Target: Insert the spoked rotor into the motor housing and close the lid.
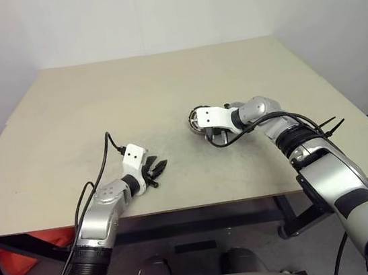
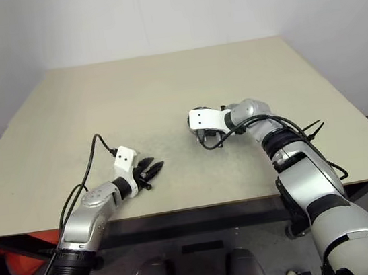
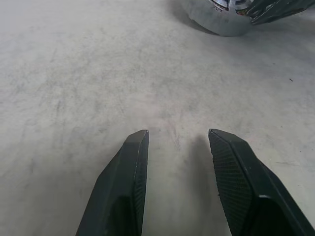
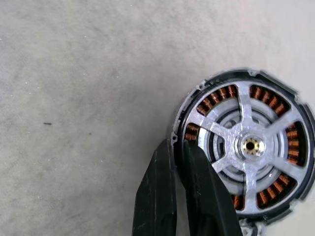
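Now the right hand (image 4: 179, 162) pinches the motor housing (image 4: 244, 147) rim, spoked rotor (image 4: 248, 145) seated inside; keep that pinch steady. Left hand (image 3: 177, 147) waits half-open nearby.

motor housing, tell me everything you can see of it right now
The motor housing is a round dark metal ring lying flat on the beige table, right of centre. Copper-coloured windings sit inside its rim, and a silver spoked rotor with a brass-coloured hub lies in its middle. The right tool is closed on its rim, one black finger outside and one inside. No lid covers it.
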`<state>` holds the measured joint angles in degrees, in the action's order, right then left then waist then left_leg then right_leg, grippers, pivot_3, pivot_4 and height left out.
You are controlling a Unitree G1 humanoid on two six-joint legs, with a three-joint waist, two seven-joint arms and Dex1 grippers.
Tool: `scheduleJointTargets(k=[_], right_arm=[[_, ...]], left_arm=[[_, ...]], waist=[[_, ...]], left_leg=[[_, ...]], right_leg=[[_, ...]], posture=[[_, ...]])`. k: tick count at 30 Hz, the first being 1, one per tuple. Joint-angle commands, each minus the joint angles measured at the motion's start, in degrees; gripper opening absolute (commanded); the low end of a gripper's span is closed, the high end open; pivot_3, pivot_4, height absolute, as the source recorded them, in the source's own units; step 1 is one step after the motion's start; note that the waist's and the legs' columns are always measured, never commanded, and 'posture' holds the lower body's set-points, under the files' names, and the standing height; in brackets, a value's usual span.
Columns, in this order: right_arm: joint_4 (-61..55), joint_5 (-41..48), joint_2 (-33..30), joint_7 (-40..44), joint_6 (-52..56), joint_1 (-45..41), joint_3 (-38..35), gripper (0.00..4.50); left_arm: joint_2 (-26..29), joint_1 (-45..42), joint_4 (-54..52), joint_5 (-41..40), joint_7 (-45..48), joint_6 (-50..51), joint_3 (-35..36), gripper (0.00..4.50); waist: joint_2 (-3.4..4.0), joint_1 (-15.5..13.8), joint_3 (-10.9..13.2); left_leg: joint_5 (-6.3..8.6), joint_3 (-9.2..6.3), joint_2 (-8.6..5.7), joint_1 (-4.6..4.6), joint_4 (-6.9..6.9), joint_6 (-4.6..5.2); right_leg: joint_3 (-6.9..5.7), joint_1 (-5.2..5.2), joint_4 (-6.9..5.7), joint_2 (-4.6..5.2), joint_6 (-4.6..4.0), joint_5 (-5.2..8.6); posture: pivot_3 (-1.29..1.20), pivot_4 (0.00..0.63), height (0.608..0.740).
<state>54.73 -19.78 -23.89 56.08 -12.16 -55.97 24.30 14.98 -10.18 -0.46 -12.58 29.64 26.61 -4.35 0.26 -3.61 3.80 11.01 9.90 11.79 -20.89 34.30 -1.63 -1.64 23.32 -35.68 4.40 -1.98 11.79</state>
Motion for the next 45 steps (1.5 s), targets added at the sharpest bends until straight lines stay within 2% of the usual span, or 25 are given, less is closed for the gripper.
scheduleJointTargets(k=[1,5,8,14,18,21,34,40,45], right_arm=[[0.59,-0.12,-0.14,-1.42,0.71,-1.85,-1.10,0.01],[0.23,1.92,-0.15,-0.89,3.49,-2.39,-3.20,0.01],[-3.14,5.44,-0.08,2.50,8.19,-2.19,-5.66,0.01],[-24.45,13.41,-1.34,12.02,26.84,2.93,-9.08,0.01],[-38.61,16.54,-1.53,13.36,38.27,7.08,-8.94,0.01],[-44.09,17.87,-1.21,12.58,43.75,9.28,-8.06,0.01],[-44.95,18.67,0.87,6.96,45.88,11.12,-5.05,0.01],[-44.90,19.81,2.41,4.97,46.10,10.94,-5.92,0.01],[-46.10,23.04,5.26,0.97,51.71,12.62,-8.43,0.01]], left_arm=[[0.19,-0.58,-1.14,-0.25,-0.22,-0.65,0.70,2.04],[0.12,-0.57,-0.81,-0.12,-0.38,-0.80,0.69,2.04],[0.13,-0.42,-0.72,-0.11,-0.44,-0.90,0.76,2.04],[0.26,-0.13,-0.66,-0.05,-0.40,-1.04,0.81,2.04],[0.23,-0.57,0.20,0.05,-0.22,-1.50,0.76,2.04],[0.16,-0.99,0.65,0.08,-0.16,-1.70,0.74,2.04],[0.83,-0.11,-0.29,0.08,-0.22,-1.87,0.96,2.04],[0.74,-0.27,-0.61,-0.14,-0.70,-1.63,1.29,2.04],[0.67,-0.68,-0.15,-0.42,-0.53,-1.76,1.56,2.04]], waist=[[0.00,0.00,0.00],[0.00,0.00,0.00],[0.00,-0.09,0.00],[0.01,-0.43,0.01],[0.01,-0.49,0.01],[0.00,-0.48,0.01],[0.00,-0.47,0.00],[0.00,-0.42,0.00],[0.00,-0.42,0.00]], left_leg=[[0.00,0.00,0.00,0.00,0.00,0.00],[0.00,0.00,0.00,0.00,0.00,0.00],[0.00,0.00,0.00,-0.01,0.00,0.00],[0.02,0.00,0.02,-0.19,-0.04,0.04],[0.03,0.00,0.04,-0.22,-0.05,0.06],[0.01,0.00,0.04,-0.14,-0.06,0.02],[-0.05,-0.01,0.02,0.08,-0.11,-0.09],[-0.05,-0.02,0.03,0.07,-0.14,-0.10],[-0.05,-0.02,0.02,0.07,-0.14,-0.10]], right_leg=[[0.00,0.00,0.00,0.00,0.00,0.00],[0.00,0.00,0.00,0.00,0.00,0.00],[0.00,0.01,0.00,0.00,0.00,0.00],[-0.02,0.14,0.06,-0.04,-0.02,0.00],[-0.02,0.19,0.07,-0.07,-0.02,0.00],[0.02,0.16,0.05,-0.06,-0.01,0.01],[0.04,-0.01,0.07,-0.06,0.03,0.02],[0.04,0.01,0.08,-0.07,0.03,0.02],[0.05,0.01,0.09,-0.07,0.03,0.02]], posture=[[0.00,0.000,0.740],[0.00,0.000,0.740],[0.00,0.000,0.740],[0.00,0.000,0.740],[0.00,0.000,0.740],[0.00,0.000,0.740],[0.00,0.000,0.740],[0.00,0.000,0.740],[0.00,0.000,0.740]])
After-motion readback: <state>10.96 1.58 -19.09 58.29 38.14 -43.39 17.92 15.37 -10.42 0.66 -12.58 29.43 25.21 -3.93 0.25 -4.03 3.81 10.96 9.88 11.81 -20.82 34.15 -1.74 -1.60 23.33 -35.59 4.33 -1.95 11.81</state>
